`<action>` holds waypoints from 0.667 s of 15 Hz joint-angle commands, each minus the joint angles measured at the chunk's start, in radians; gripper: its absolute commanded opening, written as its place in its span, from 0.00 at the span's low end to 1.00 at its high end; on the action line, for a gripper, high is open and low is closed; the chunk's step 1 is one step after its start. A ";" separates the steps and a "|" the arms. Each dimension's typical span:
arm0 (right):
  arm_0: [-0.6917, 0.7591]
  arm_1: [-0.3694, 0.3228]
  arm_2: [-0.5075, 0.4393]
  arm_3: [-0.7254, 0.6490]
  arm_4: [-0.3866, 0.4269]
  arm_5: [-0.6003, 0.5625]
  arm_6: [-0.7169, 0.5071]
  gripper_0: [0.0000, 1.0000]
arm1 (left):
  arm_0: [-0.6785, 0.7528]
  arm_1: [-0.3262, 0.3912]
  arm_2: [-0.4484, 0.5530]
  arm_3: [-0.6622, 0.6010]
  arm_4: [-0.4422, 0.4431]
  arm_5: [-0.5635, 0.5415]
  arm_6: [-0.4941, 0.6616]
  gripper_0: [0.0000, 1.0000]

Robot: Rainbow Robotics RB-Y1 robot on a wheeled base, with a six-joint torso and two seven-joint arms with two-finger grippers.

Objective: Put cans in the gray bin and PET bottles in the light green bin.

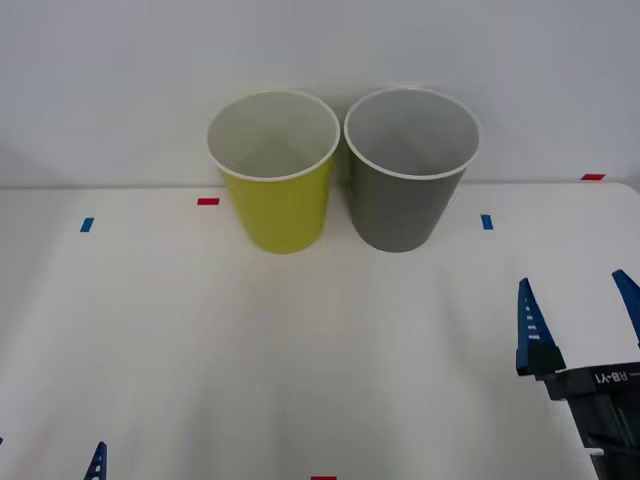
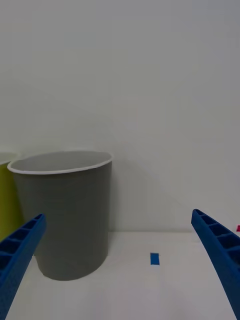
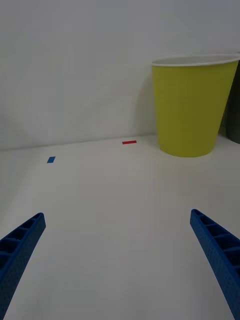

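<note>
While empty, right gripper (image 1: 578, 310) wide apart.

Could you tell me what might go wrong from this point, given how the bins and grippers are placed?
The light green bin and gray bin stand almost rim to rim, so a drop slightly off aim could land in the wrong one. The open right gripper sits in front of the gray bin; a low forward reach could knock it. The open left gripper holds nothing.

Light green bin (image 1: 277, 215) — yellow-green, white rim; gray bin (image 1: 405, 205) — dark gray, white rim.
</note>
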 commanded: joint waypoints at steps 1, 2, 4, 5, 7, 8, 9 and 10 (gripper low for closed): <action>0.113 -0.007 0.010 0.013 -0.064 -0.048 0.155 1.00 | 0.000 0.000 0.000 0.000 0.000 0.000 0.000 1.00; 0.139 -0.014 0.023 0.013 -0.089 -0.048 0.173 1.00 | 0.000 0.000 0.000 0.000 0.000 0.000 0.000 1.00; 0.203 -0.025 0.043 0.013 -0.129 -0.058 0.179 1.00 | 0.000 0.000 0.000 0.000 0.000 0.000 0.000 1.00; 0.234 -0.028 0.049 0.013 -0.136 -0.068 0.181 1.00 | 0.000 0.000 0.000 0.000 0.000 0.000 0.000 1.00; 0.298 -0.045 0.066 0.015 -0.169 -0.079 0.178 1.00 | 0.000 0.000 0.000 0.000 0.000 0.000 0.000 1.00; 0.315 -0.057 0.073 0.015 -0.182 -0.081 0.175 1.00 | 0.000 0.000 0.000 0.000 0.000 0.000 0.000 1.00; 0.334 -0.071 0.084 0.013 -0.198 -0.085 0.176 1.00 | 0.000 0.000 0.000 0.000 0.000 0.000 0.000 1.00; 0.347 -0.080 0.092 0.013 -0.204 -0.091 0.181 1.00 | 0.000 0.000 0.000 0.000 0.000 0.000 0.000 1.00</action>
